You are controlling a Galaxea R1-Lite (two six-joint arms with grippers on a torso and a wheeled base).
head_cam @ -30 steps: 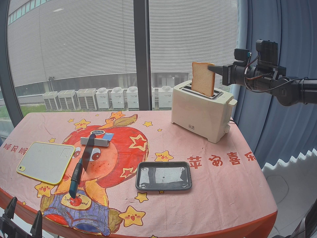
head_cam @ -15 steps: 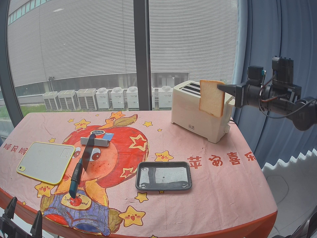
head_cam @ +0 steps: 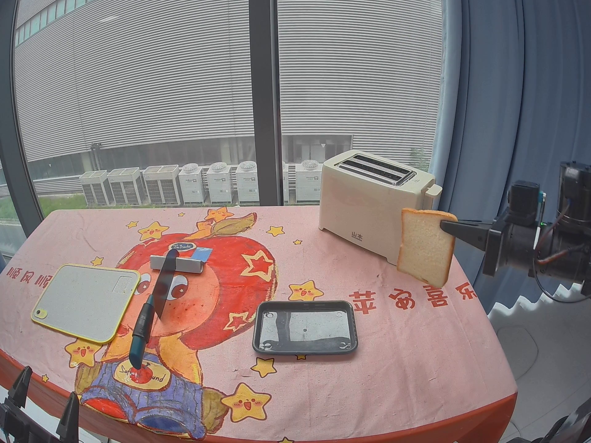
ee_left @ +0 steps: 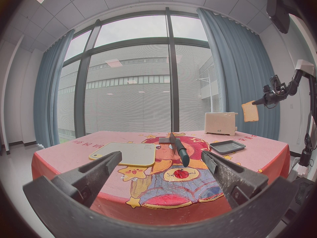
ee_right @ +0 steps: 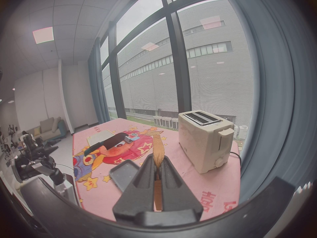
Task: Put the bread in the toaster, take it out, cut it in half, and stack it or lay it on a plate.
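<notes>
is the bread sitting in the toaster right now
No, the bread hangs in the right pincer beside the toaster, whose slots are empty.

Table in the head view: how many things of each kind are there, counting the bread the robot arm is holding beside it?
Toaster: 1
Bread slice, held in the right gripper: 1
Knife: 1
Knife rest: 1
Cutting board: 1
Black tray: 1
Total: 6
</notes>
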